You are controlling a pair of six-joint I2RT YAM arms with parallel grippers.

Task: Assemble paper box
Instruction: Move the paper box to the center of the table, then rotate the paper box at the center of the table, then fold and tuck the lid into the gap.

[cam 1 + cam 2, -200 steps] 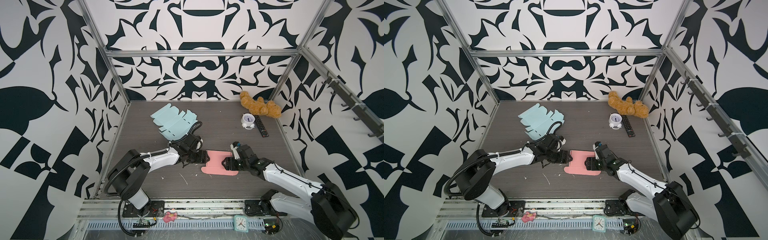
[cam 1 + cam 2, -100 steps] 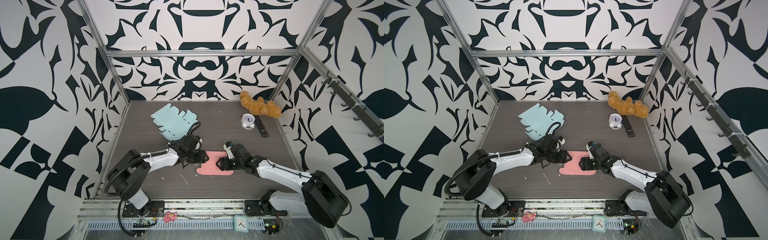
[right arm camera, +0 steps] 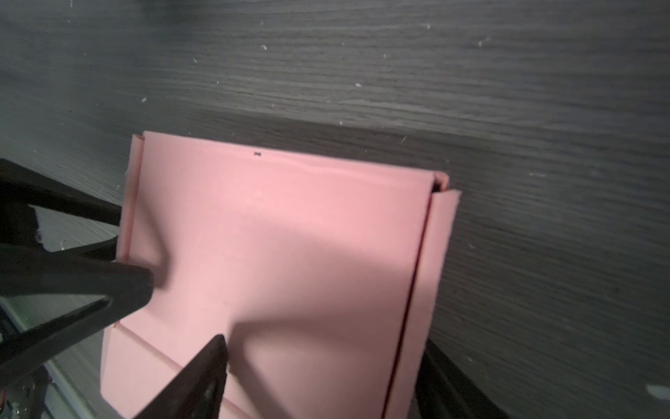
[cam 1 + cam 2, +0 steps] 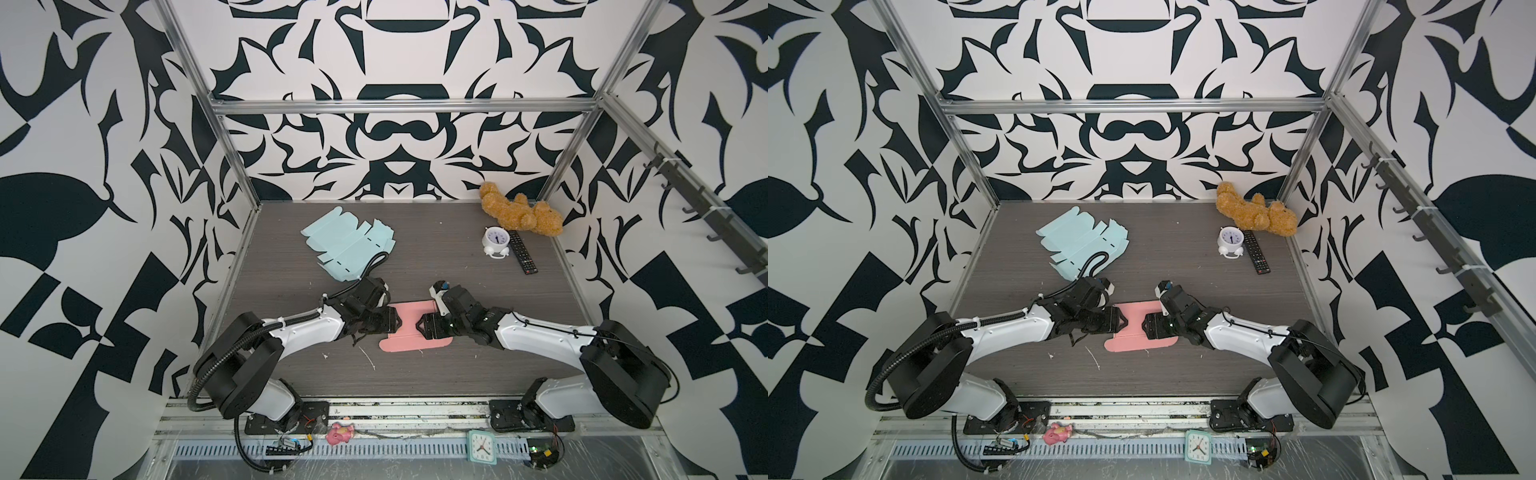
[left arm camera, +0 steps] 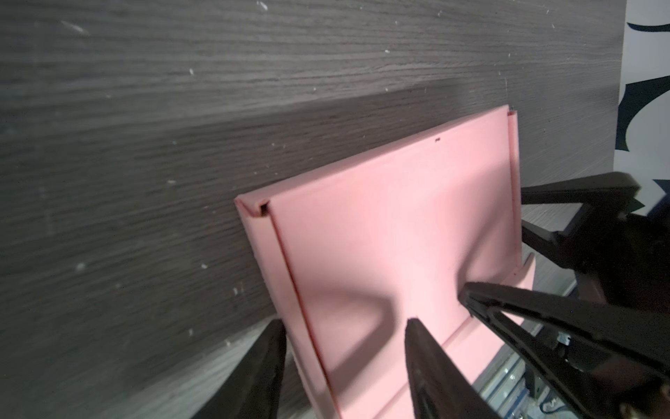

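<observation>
Pink sheet (image 4: 409, 332) lies on the table (image 4: 457, 374) folded into a shallow box, front flap still sticking out. Likely light, limp, easily dented; best taken by the folded edges. Left gripper (image 4: 392, 326) and right gripper (image 4: 423, 328) face each other across it, jaws apart, each straddling a side wall. Blue sheet (image 4: 347, 245), clock (image 4: 495, 241), remote (image 4: 523, 257) and teddy bear (image 4: 519, 212) sit well behind the pink sheet, not in the way.

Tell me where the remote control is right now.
In both top views the remote control lies at the far right of the table, right beside the white alarm clock and just in front of the teddy bear.
</observation>
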